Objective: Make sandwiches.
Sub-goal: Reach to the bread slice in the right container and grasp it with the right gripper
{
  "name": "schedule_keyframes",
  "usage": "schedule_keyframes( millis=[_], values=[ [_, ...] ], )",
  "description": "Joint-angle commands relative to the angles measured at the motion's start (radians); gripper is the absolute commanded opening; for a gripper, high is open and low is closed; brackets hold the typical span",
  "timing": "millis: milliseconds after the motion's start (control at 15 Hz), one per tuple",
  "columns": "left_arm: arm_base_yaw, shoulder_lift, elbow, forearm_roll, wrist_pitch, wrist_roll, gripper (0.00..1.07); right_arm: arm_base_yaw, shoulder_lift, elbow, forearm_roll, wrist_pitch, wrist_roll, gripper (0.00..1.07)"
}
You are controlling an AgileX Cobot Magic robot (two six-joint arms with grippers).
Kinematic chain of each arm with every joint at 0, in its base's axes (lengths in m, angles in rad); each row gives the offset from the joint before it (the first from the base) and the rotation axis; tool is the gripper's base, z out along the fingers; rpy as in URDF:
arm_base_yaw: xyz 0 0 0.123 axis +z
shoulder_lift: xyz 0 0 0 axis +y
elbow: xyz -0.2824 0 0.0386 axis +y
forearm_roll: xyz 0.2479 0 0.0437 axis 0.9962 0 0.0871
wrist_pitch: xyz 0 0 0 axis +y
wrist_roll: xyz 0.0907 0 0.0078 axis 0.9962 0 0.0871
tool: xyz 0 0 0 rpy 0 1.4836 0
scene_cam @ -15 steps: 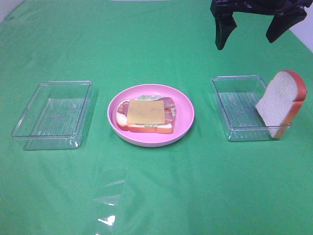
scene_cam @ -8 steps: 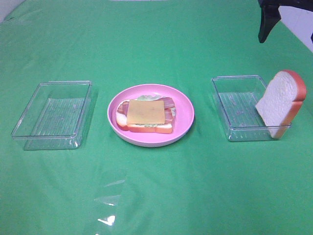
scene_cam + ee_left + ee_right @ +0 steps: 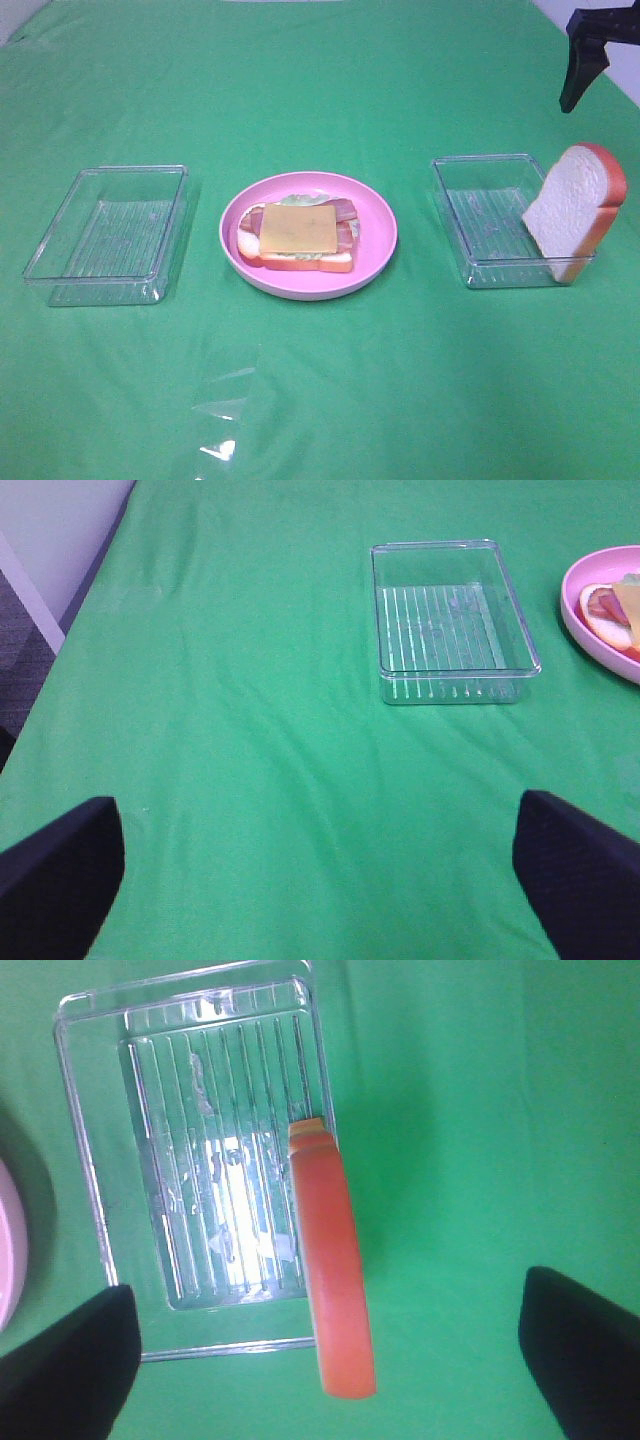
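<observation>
A sandwich stack [image 3: 298, 232] lies on the round pink plate [image 3: 375, 215]: a bread slice, lettuce, bacon strips, with yellow cheese as its top layer. A second bread slice [image 3: 575, 210] stands tilted against the right wall of the right clear tray [image 3: 470, 200]. In the right wrist view it shows edge-on [image 3: 335, 1260]. My right gripper [image 3: 325, 1355] is open and empty above it. Only one finger [image 3: 583, 60] shows at the top right of the high view. My left gripper [image 3: 320, 880] is open and empty, well short of the left clear tray [image 3: 450, 620].
The left clear tray [image 3: 108, 232] holds nothing. A green cloth [image 3: 320, 390] covers the table. The table's left edge and the floor [image 3: 40, 610] show in the left wrist view. The pink plate's edge shows there too [image 3: 610, 610].
My right gripper has moved right and away from the middle, from above the right tray to the top right corner. The bread slice, plate and trays have not moved.
</observation>
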Motion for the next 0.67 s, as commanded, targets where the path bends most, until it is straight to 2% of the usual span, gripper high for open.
schedule_keyframes(
  millis=[67, 467, 667],
  values=[
    [-0.008, -0.015, 0.003, 0.0, -0.007, -0.006, 1.0, -0.006, 0.053, -0.001, 0.0, 0.066, -0.029, 0.98],
    [-0.008, -0.015, 0.003, 0.0, -0.007, -0.006, 1.0, -0.006, 0.126, 0.04, 0.026, 0.069, -0.049, 0.98],
    [-0.008, -0.015, 0.003, 0.0, -0.007, -0.006, 1.0, -0.006, 0.129, 0.122, 0.027, 0.006, -0.048, 0.98]
  ],
)
